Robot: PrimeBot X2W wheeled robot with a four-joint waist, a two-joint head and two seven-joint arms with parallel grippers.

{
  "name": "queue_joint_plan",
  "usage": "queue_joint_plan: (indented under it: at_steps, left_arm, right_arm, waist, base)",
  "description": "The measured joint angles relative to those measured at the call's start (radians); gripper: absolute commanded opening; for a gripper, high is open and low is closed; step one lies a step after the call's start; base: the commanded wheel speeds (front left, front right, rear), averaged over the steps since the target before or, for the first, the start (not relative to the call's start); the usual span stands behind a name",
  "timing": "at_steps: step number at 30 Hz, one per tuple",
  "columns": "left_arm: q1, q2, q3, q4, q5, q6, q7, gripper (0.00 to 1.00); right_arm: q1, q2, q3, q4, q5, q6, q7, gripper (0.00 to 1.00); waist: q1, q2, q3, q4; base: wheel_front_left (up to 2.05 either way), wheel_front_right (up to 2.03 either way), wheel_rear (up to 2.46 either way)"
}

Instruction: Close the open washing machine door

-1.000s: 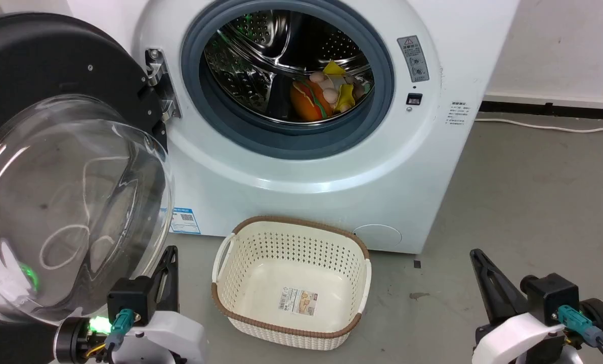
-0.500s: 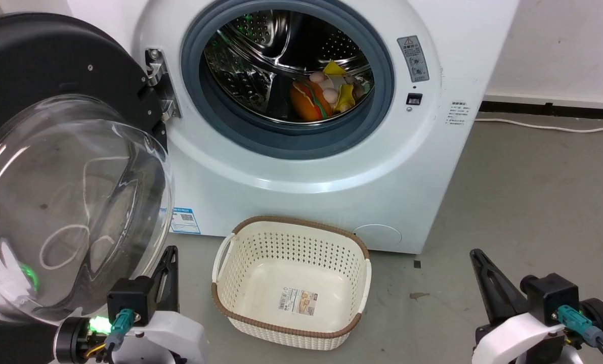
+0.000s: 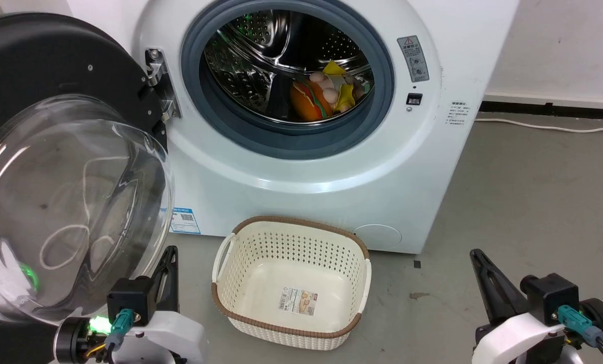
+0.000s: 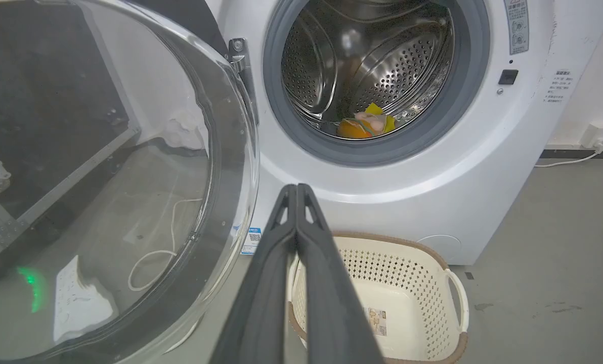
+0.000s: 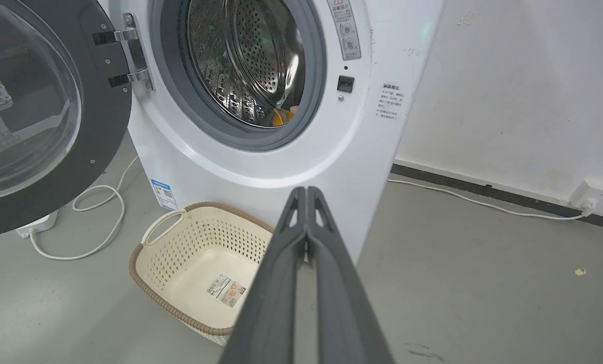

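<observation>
Waiting for the first push: the big white front-loading washing machine (image 3: 332, 202) has its round, black-rimmed glass door (image 3: 43, 55) swung wide at the left, bowl facing the robot, hinge upright, far edge seemingly cropped. The left gripper (image 4: 296, 189), near the bowl, should sweep it rightward. Its fingers, like those of the right gripper (image 5: 306, 192), are pressed together.

Grey floor (image 3: 534, 192) carries the washer (image 3: 301, 202). A basket (image 3: 241, 273) stands just before it. A white cable (image 3: 554, 127) lies near the wall.
</observation>
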Motion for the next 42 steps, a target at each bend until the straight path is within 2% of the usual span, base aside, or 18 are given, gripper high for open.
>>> queue_joint_plan:
  at_steps: [11, 12, 31, 42]
  left_arm:
    - [0.000, 0.000, 0.000, 0.000, 0.000, 0.000, 0.000, 0.00]
    - [0.000, 0.000, -0.001, 0.000, 0.000, 0.000, 0.000, 1.00]
    - [0.000, 0.000, -0.010, 0.009, -0.008, -0.001, -0.025, 1.00]
    - [0.000, 0.000, -0.011, 0.019, -0.009, -0.009, -0.051, 1.00]
  right_arm:
    - [0.000, 0.000, 0.000, 0.000, 0.000, 0.000, 0.000, 0.00]
    - [0.000, 0.000, 0.000, 0.000, 0.000, 0.000, 0.000, 1.00]
    - [0.000, 0.000, -0.010, 0.014, 0.014, 0.000, -0.025, 1.00]
    - [0.000, 0.000, -0.004, 0.025, 0.030, 0.000, -0.050, 1.00]
  waist:
    - [0.0000, 0.0000, 0.000, 0.000]
    - [0.0000, 0.0000, 0.000, 0.000]
    - [0.0000, 0.0000, -0.006, 0.012]
    - [0.0000, 0.0000, -0.014, 0.076]
  base:
    - [0.00, 0.00, 0.00]
    - [0.00, 0.00, 0.00]
    - [0.00, 0.00, 0.00]
    - [0.00, 0.00, 0.00]
